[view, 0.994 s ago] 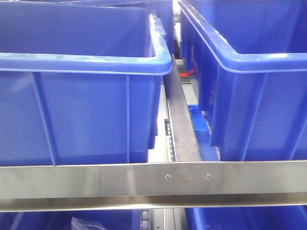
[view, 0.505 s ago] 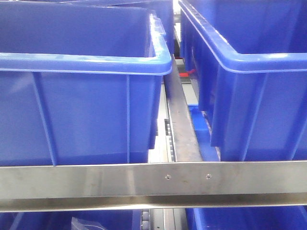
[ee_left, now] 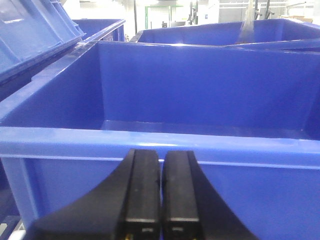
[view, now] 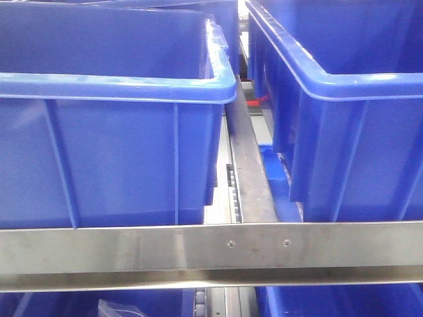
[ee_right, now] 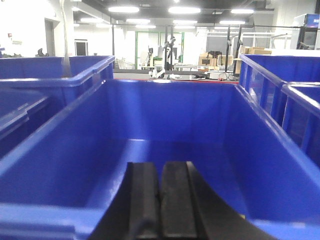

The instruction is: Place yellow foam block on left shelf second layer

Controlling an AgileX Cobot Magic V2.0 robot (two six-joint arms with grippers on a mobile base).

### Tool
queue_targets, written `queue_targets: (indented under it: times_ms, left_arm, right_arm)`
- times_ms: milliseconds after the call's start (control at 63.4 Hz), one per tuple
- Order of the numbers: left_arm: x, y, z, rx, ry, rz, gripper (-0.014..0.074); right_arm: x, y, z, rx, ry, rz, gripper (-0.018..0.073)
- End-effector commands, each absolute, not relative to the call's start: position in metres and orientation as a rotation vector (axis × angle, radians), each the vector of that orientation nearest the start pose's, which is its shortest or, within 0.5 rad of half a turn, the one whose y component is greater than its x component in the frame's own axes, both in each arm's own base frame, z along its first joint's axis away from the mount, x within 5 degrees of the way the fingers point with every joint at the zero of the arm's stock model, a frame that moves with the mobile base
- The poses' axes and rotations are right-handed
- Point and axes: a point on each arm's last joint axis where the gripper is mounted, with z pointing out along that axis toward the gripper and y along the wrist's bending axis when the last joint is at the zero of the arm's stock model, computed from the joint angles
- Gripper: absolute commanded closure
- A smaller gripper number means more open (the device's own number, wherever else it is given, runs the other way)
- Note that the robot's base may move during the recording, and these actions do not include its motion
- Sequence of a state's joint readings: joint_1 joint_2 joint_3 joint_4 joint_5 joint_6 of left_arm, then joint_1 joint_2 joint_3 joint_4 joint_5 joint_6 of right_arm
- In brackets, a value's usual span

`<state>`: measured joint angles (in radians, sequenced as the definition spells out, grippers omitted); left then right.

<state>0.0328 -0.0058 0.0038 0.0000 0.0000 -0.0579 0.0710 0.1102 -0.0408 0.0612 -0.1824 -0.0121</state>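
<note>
The yellow foam block is out of view in every frame. My left gripper (ee_left: 161, 152) is shut and empty, its black fingers pressed together just in front of the near rim of a blue bin (ee_left: 150, 142). My right gripper (ee_right: 161, 165) is shut and empty, level with the near rim of another blue bin (ee_right: 45, 220) and pointing into its bare inside. In the front view neither gripper shows; the left blue bin (view: 119, 86) and the right blue bin (view: 344, 92) stand on the shelf behind a steel rail (view: 211, 247).
A steel divider bar (view: 248, 165) runs back between the two bins. More blue bins sit below the rail (view: 330, 300) in the front view, and to the sides in both wrist views (ee_right: 280, 85). A clear plastic bag (view: 115, 307) lies in the lower left bin.
</note>
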Motion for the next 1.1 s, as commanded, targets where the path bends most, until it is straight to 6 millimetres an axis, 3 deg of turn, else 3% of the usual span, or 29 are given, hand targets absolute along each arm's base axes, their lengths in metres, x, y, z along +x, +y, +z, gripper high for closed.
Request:
queue_targets:
  times_ms: [0, 95, 331, 1089]
  left_arm:
    - [0.055, 0.002, 0.211, -0.071, 1.409, -0.027, 0.0472]
    - [0.055, 0.002, 0.211, -0.071, 1.409, -0.027, 0.0472]
    - [0.055, 0.002, 0.211, -0.071, 1.409, -0.027, 0.0472]
    - [0.055, 0.002, 0.211, -0.071, 1.409, -0.027, 0.0472]
  right_arm:
    - [0.06, 0.002, 0.242, 0.007, 1.255, 0.084, 0.0522]
    - [0.059, 0.002, 0.231, 0.011, 1.286, 0.093, 0.0522]
    - [0.05, 0.002, 0.229, 0.004, 1.266, 0.095, 0.0522]
    - [0.051, 0.002, 0.228, 0.003, 1.282, 0.095, 0.0522]
